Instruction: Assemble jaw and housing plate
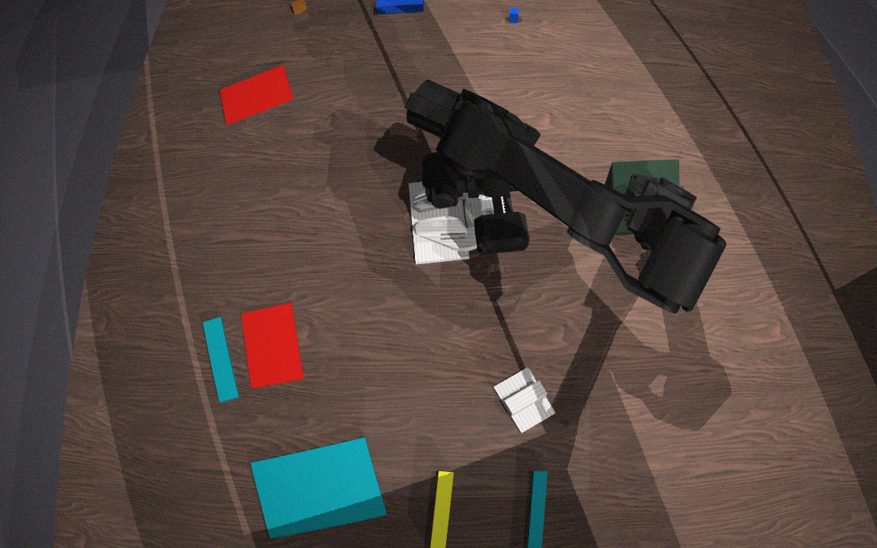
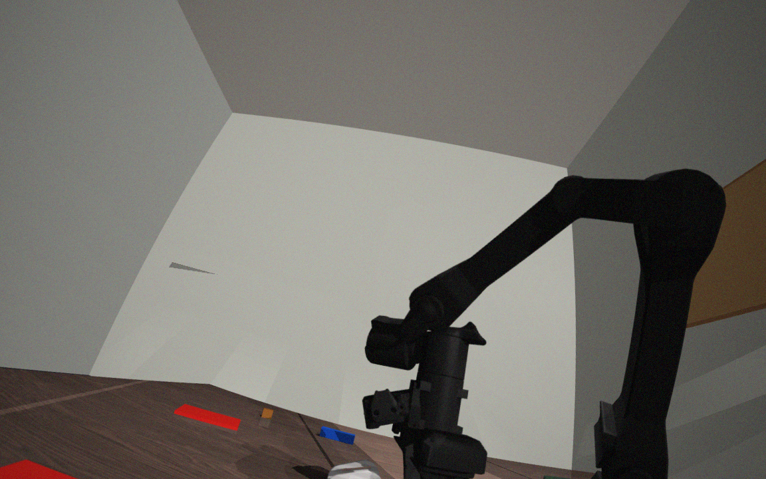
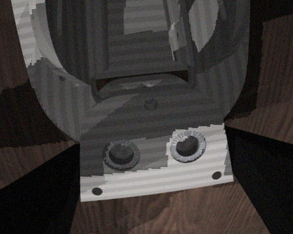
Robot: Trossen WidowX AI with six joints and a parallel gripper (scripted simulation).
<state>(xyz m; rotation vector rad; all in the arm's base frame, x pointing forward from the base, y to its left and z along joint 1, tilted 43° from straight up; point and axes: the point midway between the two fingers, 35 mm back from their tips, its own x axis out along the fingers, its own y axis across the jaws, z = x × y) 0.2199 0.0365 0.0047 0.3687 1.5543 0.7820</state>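
My gripper [image 3: 151,142] is shut on the grey-white housing plate [image 3: 198,169], with a black finger at each side edge. The plate has two large ringed holes and several small ones. It overlaps the near end of the white jaw assembly [image 1: 428,253] [image 3: 60,97]; I cannot tell whether they touch. The assembly lies on the table under my hand in the top view, and only a pale top of it [image 2: 354,471] shows in the exterior view. The jaws are shaded and hard to tell apart. The pins, stubs and gear teeth mesh cannot be made out.
A white stepped block [image 1: 523,400] lies on the wooden table. Red slabs [image 1: 256,93] [image 1: 272,345], a large teal slab [image 1: 315,480], a narrow teal one [image 1: 220,358], a yellow bar [image 1: 441,511] and a teal bar [image 1: 537,511] lie around. A green block [image 1: 642,170] is beneath the arm.
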